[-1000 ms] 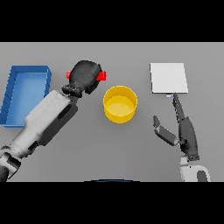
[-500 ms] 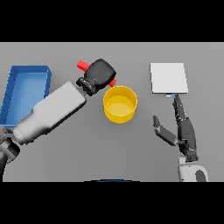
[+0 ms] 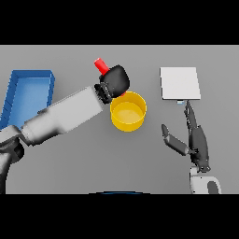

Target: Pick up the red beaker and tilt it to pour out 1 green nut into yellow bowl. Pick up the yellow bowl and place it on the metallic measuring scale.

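- My left arm reaches in from the lower left and slants up across the grey table [image 3: 65,172], so that the dark left hand [image 3: 115,82] sits over the far left rim of the round yellow bowl [image 3: 128,111].
- That hand's fingers are curled around the small red beaker [image 3: 100,64]; I see a short red end sticking out up and to the left of the fist, and a bit of the other end at the bowl's rim, tilted away from upright.
- The middle of the beaker is buried in the hand, so I cannot tell which end is which, nor where its mouth points.
- I cannot make out any green nut, neither in the beaker nor in the bowl.
- My right hand [image 3: 192,140] rests low on the right side, fingers straight and pointing up the table, thumb spread out to the left, holding nothing.
- Its fingertips lie just below the near edge of the flat, pale metallic square measuring scale [image 3: 180,83]; a small mark at that edge is too fine to read.
- The bowl stands upright on the table between the two hands, well apart from the scale, its inside plain yellow where I can see it.
- A blue rectangular tray [image 3: 30,77] lies at the far left, its near part covered by my left forearm.
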